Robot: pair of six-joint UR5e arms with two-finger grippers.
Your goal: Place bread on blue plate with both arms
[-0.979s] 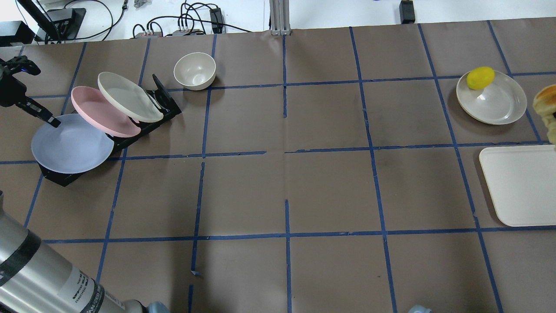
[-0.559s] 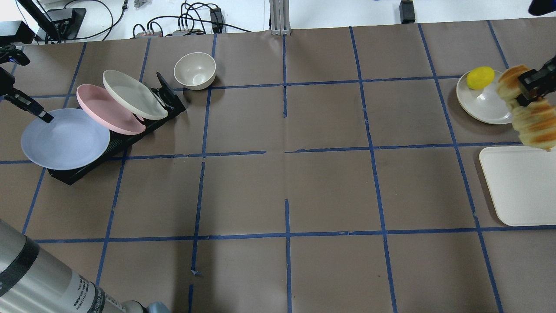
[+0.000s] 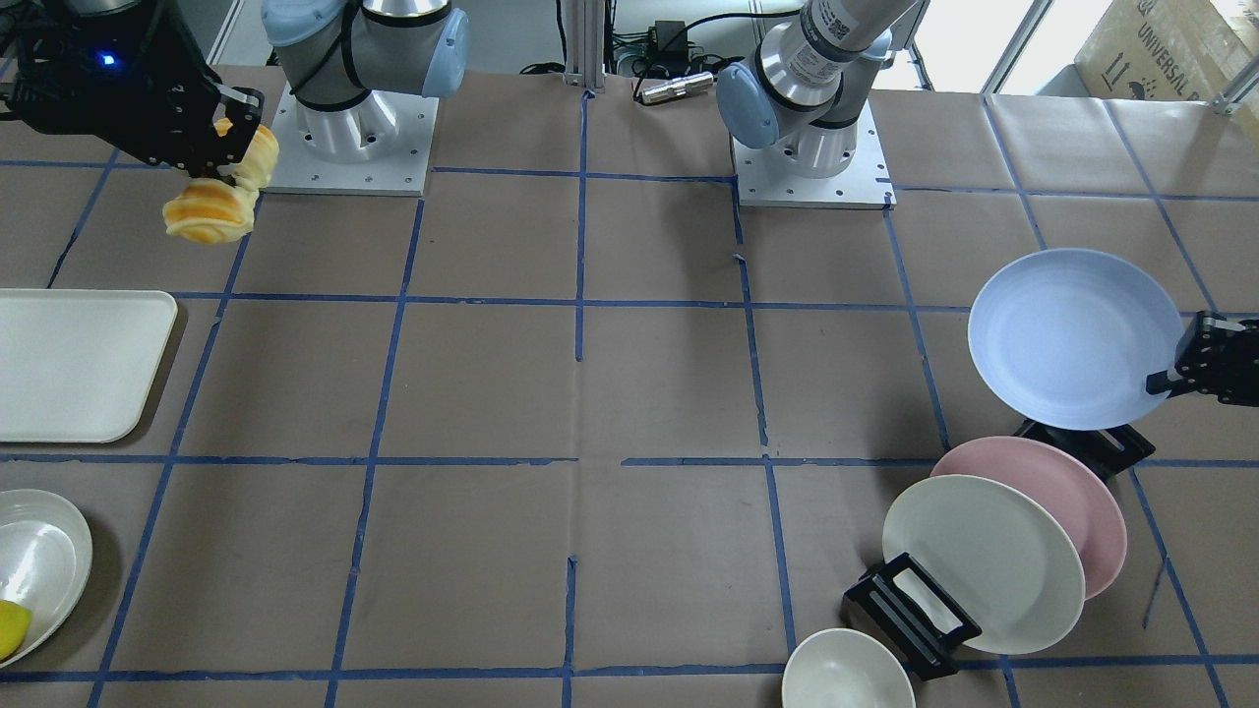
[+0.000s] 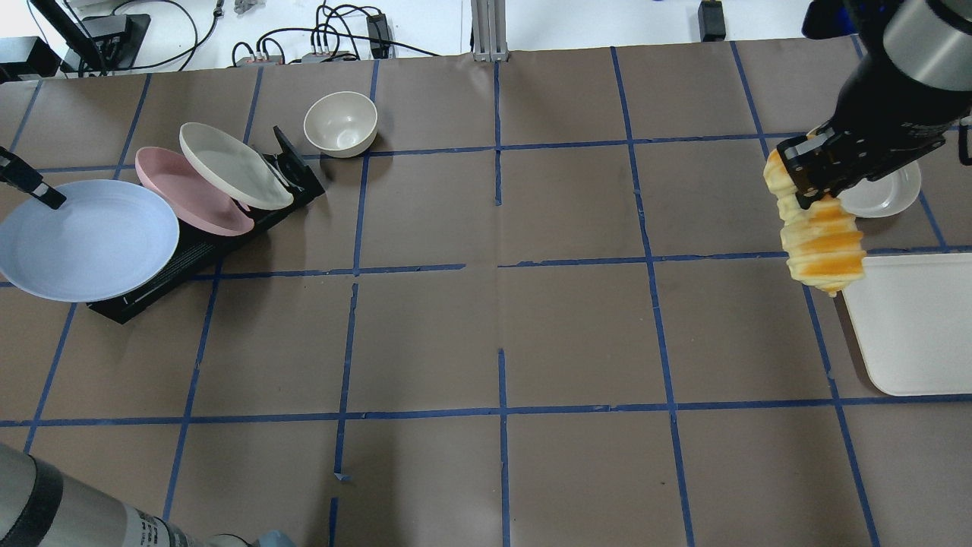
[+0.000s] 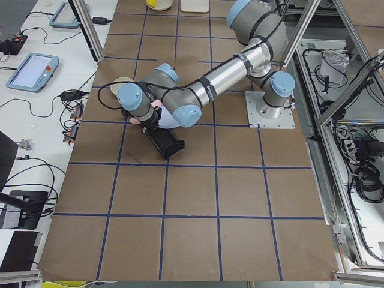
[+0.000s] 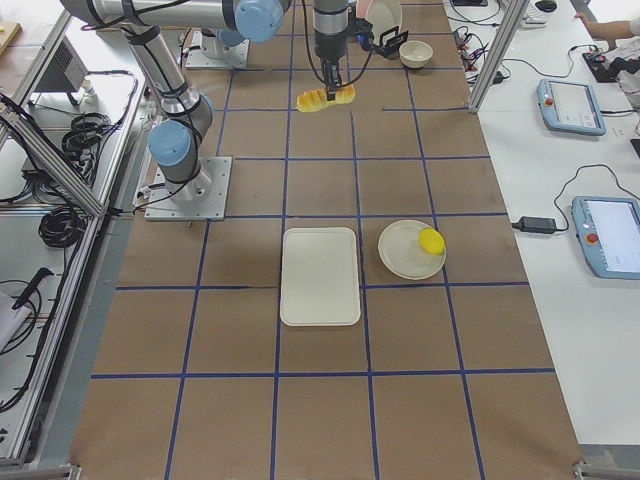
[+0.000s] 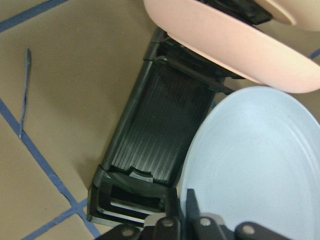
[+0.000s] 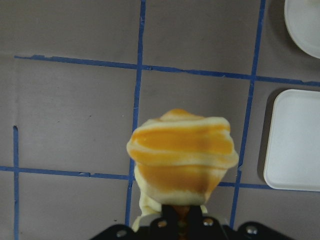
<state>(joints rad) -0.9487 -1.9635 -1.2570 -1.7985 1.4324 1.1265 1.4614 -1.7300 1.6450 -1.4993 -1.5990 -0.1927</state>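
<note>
Facing the robot, the front view puts the right gripper (image 3: 224, 147) at its far left, clamped on one end of the bread (image 3: 209, 208), which hangs clear of the surface (image 3: 590, 393). At the far right, the left gripper (image 3: 1170, 379) pinches the rim of the blue plate (image 3: 1067, 334), held above the end of the black rack (image 3: 910, 610) where the pink plate (image 3: 1097, 506) leans.

Overhead, bread and plate are at opposite ends, well apart, with nearly the whole surface between them. The loaf's long axis runs away from the jaws, its free end lowest.

The right side view shows the loaf as a short bar under the near arm.

The left wrist camera shows the jaws together on the plate's edge, the plate tilted over the empty rack slot.

The right wrist camera looks along the loaf, end-on.

As I judge it, both arms must carry inward, bringing the plate level beneath the bread.
</note>
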